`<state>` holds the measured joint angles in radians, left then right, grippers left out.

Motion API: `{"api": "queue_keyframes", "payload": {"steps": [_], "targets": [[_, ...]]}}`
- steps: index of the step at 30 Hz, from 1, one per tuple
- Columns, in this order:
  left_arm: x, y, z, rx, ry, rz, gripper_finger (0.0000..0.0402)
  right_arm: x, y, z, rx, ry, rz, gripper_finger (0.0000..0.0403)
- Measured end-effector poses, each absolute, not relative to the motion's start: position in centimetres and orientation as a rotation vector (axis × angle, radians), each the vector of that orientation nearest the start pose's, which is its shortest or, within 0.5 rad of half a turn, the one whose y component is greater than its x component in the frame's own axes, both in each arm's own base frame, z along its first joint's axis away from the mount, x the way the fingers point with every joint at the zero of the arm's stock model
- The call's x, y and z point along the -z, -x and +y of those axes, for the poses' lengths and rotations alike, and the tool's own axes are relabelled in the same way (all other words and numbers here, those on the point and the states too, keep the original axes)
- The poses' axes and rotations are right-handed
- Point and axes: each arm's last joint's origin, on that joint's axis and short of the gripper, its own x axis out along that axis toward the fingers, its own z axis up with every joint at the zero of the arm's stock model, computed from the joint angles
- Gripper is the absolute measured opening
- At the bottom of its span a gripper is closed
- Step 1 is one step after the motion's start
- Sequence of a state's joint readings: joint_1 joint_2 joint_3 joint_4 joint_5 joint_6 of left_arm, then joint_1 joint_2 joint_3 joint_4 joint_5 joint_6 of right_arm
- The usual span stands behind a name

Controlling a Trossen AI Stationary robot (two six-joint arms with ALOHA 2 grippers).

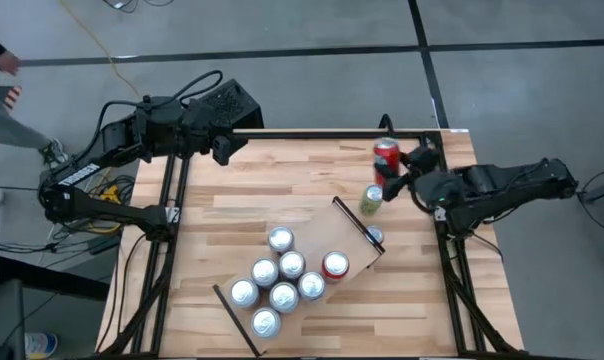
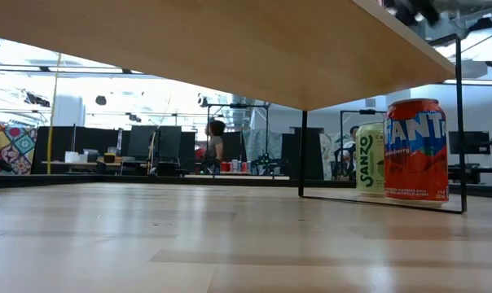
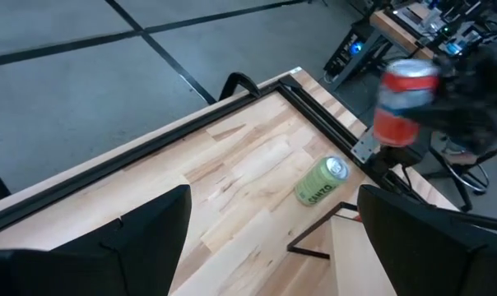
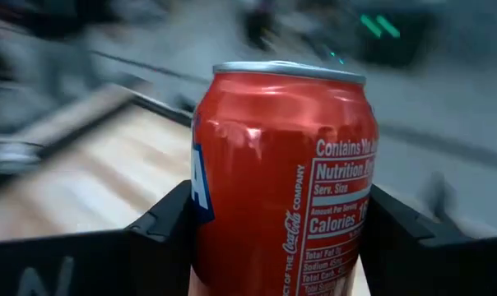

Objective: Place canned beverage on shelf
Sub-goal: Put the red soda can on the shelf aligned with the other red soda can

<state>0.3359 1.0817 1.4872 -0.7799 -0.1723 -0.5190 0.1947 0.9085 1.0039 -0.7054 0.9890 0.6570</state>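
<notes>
High view: my right gripper (image 1: pixel 402 165) squeezes the red can (image 1: pixel 386 156) at the table's (image 1: pixel 272 190) far right corner — well apart from the shelf (image 1: pixel 327 235) — while my left gripper (image 1: pixel 225 148) waits open.

Shelf: pale plain-wood board (image 1: pixel 322 240) standing askew on black wire legs above striped butcher-block tabletop (image 1: pixel 232 210)
On shelf: eight upright cans (image 1: pixel 282 280)
Beyond shelf's far end: green Sanzo can (image 1: pixel 371 200), red Fanta can (image 1: pixel 386 157) in front of it
</notes>
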Motion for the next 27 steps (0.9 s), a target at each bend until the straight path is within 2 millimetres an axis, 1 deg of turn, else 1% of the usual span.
{"api": "queue_keyframes", "payload": {"steps": [3, 5, 6, 10, 13, 16, 18, 22, 27], "targets": [[-45.3, -17.5, 6.6, -0.590, 0.536, 0.238, 0.0332, -37.1, -18.1, 1.9, 0.703, -0.195, 0.112, 0.0235], [-45.3, -17.5, 6.6, -0.591, 0.545, 0.235, 0.0332, -38.1, -19.1, 2.5, 0.605, -0.153, 0.047, 0.0235], [-45.3, -17.5, 6.6, -0.592, 0.548, 0.234, 0.0332, -38.4, -19.5, 2.7, 0.557, -0.139, 0.024, 0.0235], [-45.3, -17.5, 6.6, -0.593, 0.552, 0.233, 0.0332, -38.6, -21.2, 3.6, 0.394, -0.094, -0.019, 0.0235], [-45.3, -17.5, 6.6, -0.595, 0.559, 0.231, 0.0332, -38.2, -22.6, 4.3, 0.314, -0.057, -0.045, 0.0236], [-45.3, -17.5, 6.7, -0.605, 0.557, 0.228, 0.0332, -37.1, -23.7, 5.1, 0.227, -0.042, -0.066, 0.0236], [-45.3, -17.5, 6.7, -0.613, 0.566, 0.223, 0.0332, -36.5, -24.1, 5.4, 0.164, -0.048, -0.109, 0.0237], [-45.3, -17.4, 6.7, -0.637, 0.573, 0.212, 0.0332, -35.4, -23.7, 5.5, 0.097, -0.062, -0.193, 0.0238], [-45.4, -17.4, 6.8, -0.665, 0.575, 0.199, 0.0332, -32.5, -22.4, 5.1, 0.076, -0.090, -0.223, 0.0238]]}}
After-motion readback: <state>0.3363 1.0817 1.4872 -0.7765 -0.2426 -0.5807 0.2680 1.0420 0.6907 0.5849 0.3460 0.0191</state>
